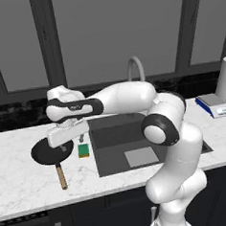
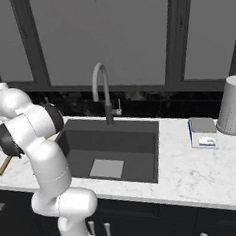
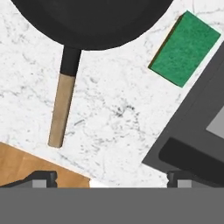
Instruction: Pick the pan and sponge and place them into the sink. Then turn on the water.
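Note:
The black pan [image 1: 45, 153] lies on the white counter left of the sink [image 1: 114, 134], its wooden handle [image 1: 61, 177] pointing toward the counter's front edge. The green sponge [image 1: 84, 150] rests flat between pan and sink. My gripper [image 1: 71, 143] hangs open high above the counter, over the gap between pan and sponge, holding nothing. In the hand view the pan [image 3: 92, 22] is at the top, its handle [image 3: 61, 109] runs downward, the sponge [image 3: 184, 48] is upper right and the sink [image 3: 192, 140] corner is at right. The grey faucet [image 1: 135, 67] shows no water stream.
A paper towel roll [image 2: 233, 106] and a flat blue-edged box [image 2: 202, 132] stand on the counter right of the sink. Dark windows run behind the counter. The counter's front edge, with wooden floor [image 3: 26, 166] beyond it, lies under the hand.

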You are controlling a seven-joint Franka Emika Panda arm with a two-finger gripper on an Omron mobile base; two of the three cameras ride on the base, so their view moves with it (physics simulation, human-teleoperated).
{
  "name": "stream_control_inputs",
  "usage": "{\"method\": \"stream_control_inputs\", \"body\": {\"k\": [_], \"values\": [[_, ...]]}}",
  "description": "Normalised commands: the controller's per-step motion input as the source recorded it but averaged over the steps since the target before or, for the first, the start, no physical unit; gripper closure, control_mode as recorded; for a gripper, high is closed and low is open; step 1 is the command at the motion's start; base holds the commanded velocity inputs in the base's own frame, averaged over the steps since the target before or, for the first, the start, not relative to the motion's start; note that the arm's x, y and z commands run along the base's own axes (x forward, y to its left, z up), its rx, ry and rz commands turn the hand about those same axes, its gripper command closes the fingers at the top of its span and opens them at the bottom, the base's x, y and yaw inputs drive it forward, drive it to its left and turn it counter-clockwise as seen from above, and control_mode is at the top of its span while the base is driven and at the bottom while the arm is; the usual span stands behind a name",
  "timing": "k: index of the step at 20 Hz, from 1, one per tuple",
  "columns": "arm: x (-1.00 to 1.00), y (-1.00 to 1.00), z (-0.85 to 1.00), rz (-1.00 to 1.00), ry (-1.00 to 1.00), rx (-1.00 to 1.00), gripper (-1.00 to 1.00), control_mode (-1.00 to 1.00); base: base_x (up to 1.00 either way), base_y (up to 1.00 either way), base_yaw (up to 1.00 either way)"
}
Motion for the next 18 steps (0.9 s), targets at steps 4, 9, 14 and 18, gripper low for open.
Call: {"method": "stream_control_inputs", "body": {"k": [4,9,14,18], "values": [[0.00,0.39,-0.38,0.00,0.00,0.00,-1.00,-1.00,0.00,0.00,0.00],[0.00,0.28,-0.33,0.00,0.00,0.00,-1.00,-1.00,0.00,0.00,0.00],[0.00,0.22,-0.44,0.00,0.00,0.00,-1.00,-1.00,0.00,0.00,0.00],[0.00,0.19,-0.39,0.00,0.00,0.00,-1.00,-1.00,0.00,0.00,0.00]]}}
